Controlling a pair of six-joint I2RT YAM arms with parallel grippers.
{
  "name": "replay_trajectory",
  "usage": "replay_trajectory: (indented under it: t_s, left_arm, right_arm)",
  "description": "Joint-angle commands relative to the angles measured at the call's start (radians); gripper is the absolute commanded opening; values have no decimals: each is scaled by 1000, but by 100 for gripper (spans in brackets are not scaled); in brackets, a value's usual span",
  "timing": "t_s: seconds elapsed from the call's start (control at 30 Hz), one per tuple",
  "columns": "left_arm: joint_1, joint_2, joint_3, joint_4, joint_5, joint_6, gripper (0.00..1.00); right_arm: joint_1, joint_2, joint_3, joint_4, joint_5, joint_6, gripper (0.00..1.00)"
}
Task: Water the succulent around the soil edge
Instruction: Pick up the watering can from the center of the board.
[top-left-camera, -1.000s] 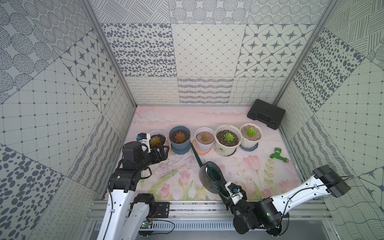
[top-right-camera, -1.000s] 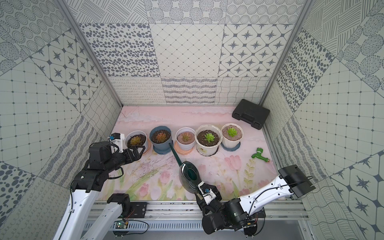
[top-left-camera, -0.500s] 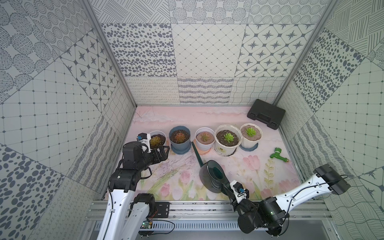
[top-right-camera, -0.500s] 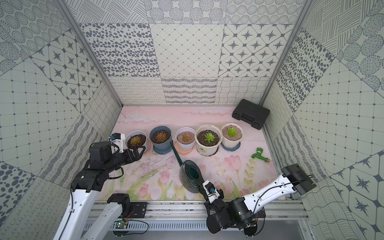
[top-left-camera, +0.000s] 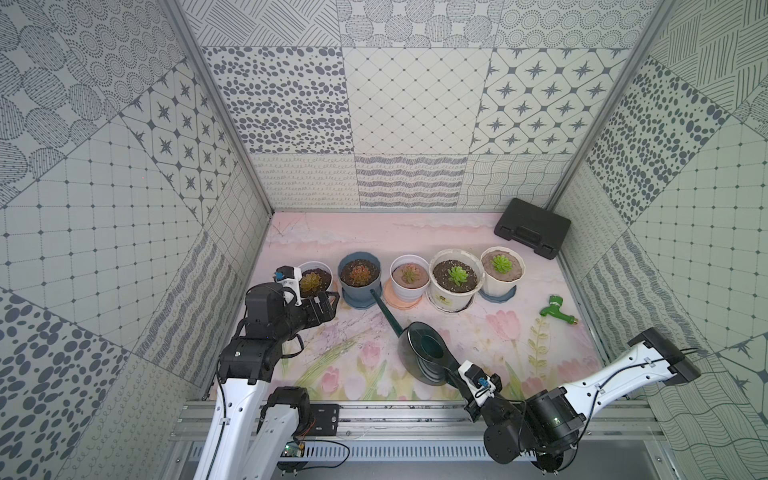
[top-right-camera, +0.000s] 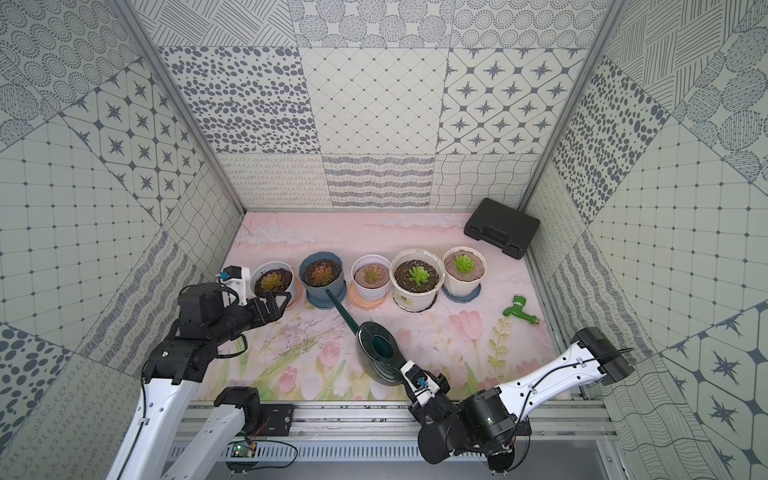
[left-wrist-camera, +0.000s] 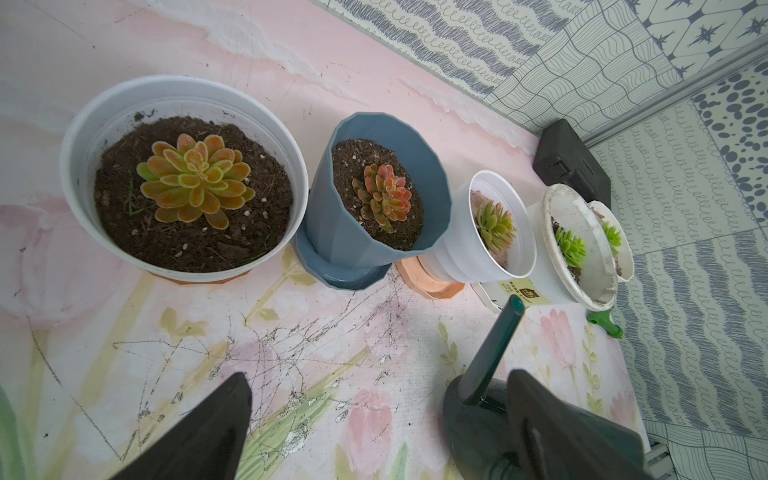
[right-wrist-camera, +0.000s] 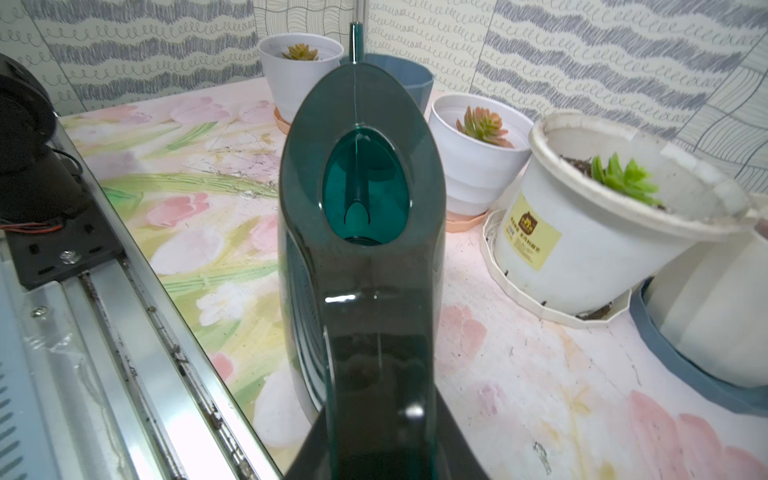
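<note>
Watering can (right-wrist-camera: 357, 291): translucent dark green plastic, glossy, with bright highlights. Cream pot (right-wrist-camera: 582, 249): plastic, scuffed and soil-stained at the rim, carrying a yellow paper label (right-wrist-camera: 528, 232). Blue-grey pot (left-wrist-camera: 353, 241): matt, faceted plastic. White fluted pot (top-left-camera: 496, 287): smooth plastic; its tan soil (top-left-camera: 513, 270) looks smooth and compact. Dark soil (top-left-camera: 442, 268) in the cream pot is coarse and speckled. Tabletop (right-wrist-camera: 519, 374): printed floral surface, scratched and smudged. Front rail (right-wrist-camera: 137, 332): brushed metal. Black case (top-left-camera: 532, 226): matt plastic.
</note>
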Motion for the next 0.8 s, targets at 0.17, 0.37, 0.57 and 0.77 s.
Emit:
replay_trajectory:
  t_s: [0.17,0.37,0.57,0.77]
  left_arm:
    - [-3,-35,6,13,-11,20,99]
    - [-5,-93,7,12,-18,27,99]
    - [-11,-102,5,23,15,26,99]
    - [-21,-135,7,24,23,30,99]
  right_arm:
    - [-89,-31,383,-180,38,-279,0]
    - [-272,-53,650,-406,-90,-353,0]
    - [-560,65,923,-558,-203,-545,0]
    - [-1054,186,1205,-721,-495,-724,0]
